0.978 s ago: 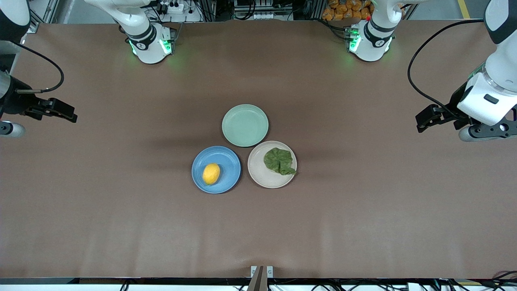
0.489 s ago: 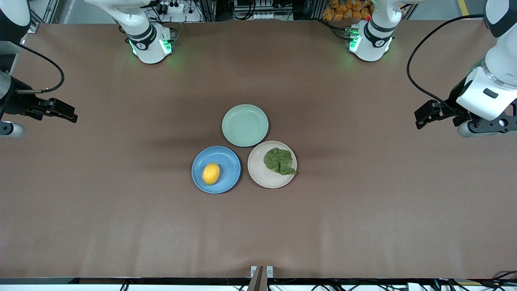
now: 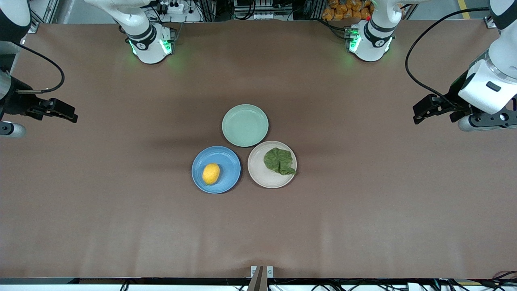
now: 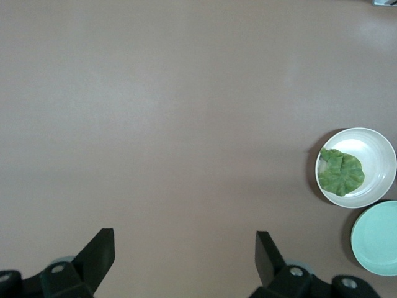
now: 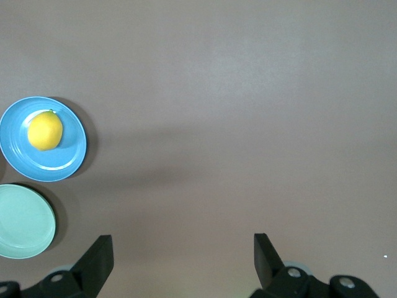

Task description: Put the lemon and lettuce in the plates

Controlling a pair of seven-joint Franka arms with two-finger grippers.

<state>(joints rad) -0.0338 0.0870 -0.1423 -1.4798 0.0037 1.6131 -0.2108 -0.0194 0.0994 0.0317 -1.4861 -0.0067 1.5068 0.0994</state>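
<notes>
The lemon (image 3: 211, 173) lies in the blue plate (image 3: 230, 161). The lettuce (image 3: 278, 161) lies in the beige-pink plate (image 3: 262, 176), beside the blue one toward the left arm's end. My left gripper (image 4: 185, 248) is open and empty, high over bare table at the left arm's end (image 3: 488, 120). Its view shows the lettuce (image 4: 341, 172) in its plate (image 4: 377, 155). My right gripper (image 5: 183, 248) is open and empty over bare table at the right arm's end, partly out of the front view (image 3: 8, 128). Its view shows the lemon (image 5: 45, 130) in the blue plate (image 5: 65, 162).
A pale green plate (image 3: 245, 125) stands empty, close to both plates and farther from the front camera. It also shows in the left wrist view (image 4: 378, 239) and the right wrist view (image 5: 22, 220). The brown table (image 3: 121, 210) surrounds them.
My left gripper has drifted a little toward the robots' bases, still open and empty. The right arm, the plates, the lemon and the lettuce have not moved.
</notes>
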